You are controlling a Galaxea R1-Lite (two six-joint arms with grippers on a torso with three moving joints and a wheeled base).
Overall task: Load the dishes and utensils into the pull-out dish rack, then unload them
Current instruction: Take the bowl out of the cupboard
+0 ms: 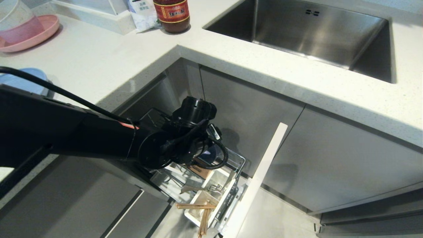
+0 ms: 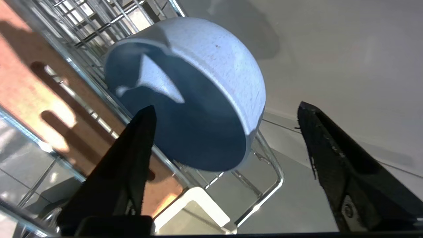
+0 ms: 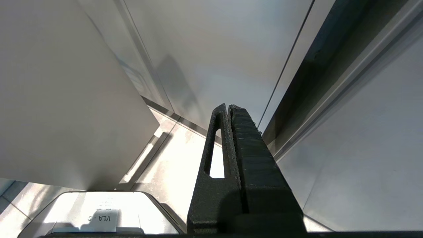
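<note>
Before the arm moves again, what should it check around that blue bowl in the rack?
1. Light-blue bowl resting tilted in the chrome wire rack: ok.
2. Left gripper open, fingers apart from the bowl: ok.
3. Bowl steady on the wires: cannot tell.
4. Wooden chopsticks and fork in the white utensil box: ok.
5. Blue plate loaded: not ok, on the counter.
6. Right gripper shut, parked by the cabinets: ok.
</note>
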